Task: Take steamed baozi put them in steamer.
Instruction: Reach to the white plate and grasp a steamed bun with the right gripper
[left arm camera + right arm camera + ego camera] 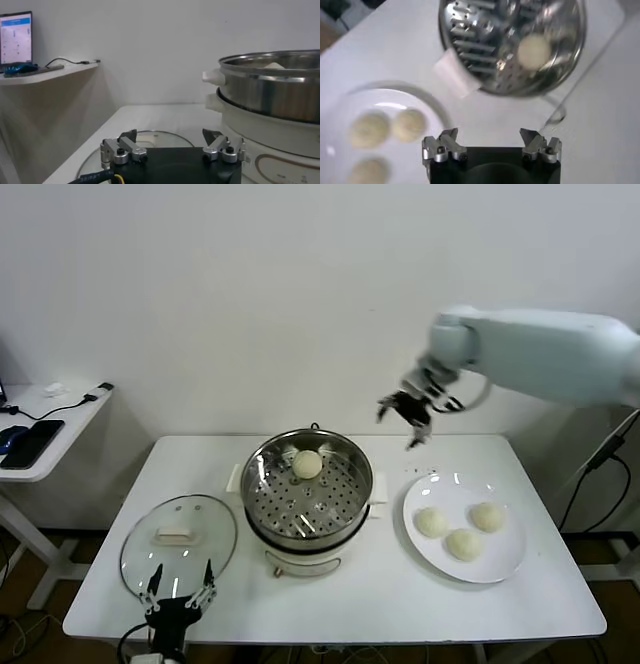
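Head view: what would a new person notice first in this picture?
First the shiny steamer in the middle of the table, with one baozi on its perforated tray. On its right side, a white plate holds three more baozi. The right gripper hangs open and empty in the air behind the plate.

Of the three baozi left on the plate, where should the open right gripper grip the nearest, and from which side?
Probably from above, fingers across the widest part of the bun: it is a smooth dome without handles, and the right gripper hangs open, empty, above the plate.
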Controlling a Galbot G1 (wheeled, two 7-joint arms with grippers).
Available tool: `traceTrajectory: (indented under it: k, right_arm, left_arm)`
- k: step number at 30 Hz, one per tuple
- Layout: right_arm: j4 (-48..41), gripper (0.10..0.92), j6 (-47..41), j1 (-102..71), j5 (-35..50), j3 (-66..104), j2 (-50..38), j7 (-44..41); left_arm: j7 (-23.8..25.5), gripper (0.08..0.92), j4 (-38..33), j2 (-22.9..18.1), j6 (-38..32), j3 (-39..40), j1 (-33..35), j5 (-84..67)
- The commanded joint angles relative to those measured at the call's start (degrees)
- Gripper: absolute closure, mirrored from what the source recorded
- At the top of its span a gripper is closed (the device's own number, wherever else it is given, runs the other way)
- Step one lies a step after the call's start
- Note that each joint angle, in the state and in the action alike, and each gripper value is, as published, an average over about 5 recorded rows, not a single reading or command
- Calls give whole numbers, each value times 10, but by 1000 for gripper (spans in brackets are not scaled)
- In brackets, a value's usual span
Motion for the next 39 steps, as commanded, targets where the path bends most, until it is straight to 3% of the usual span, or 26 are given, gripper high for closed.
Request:
traceTrajectory:
  k: [1,15,32,39]
  right_arm:
    - [112,202,-200,-34,52,-53,-143,46]
    - [-30,203,-224,-283,-3,163,-96,58]
    - [-93,203,-230,-354,-50,219,-44,72]
    - [-87,312,-232,-350,-53,223,-46,70]
  left_arm:
    - [3,177,0,0,4,-1,0,-1]
    - [6,177,2,-6,10,-5,6,0]
    - [6,177,6,-8,11,-5,6,-1]
    - [6,177,11,-6,11,-5,1,-1]
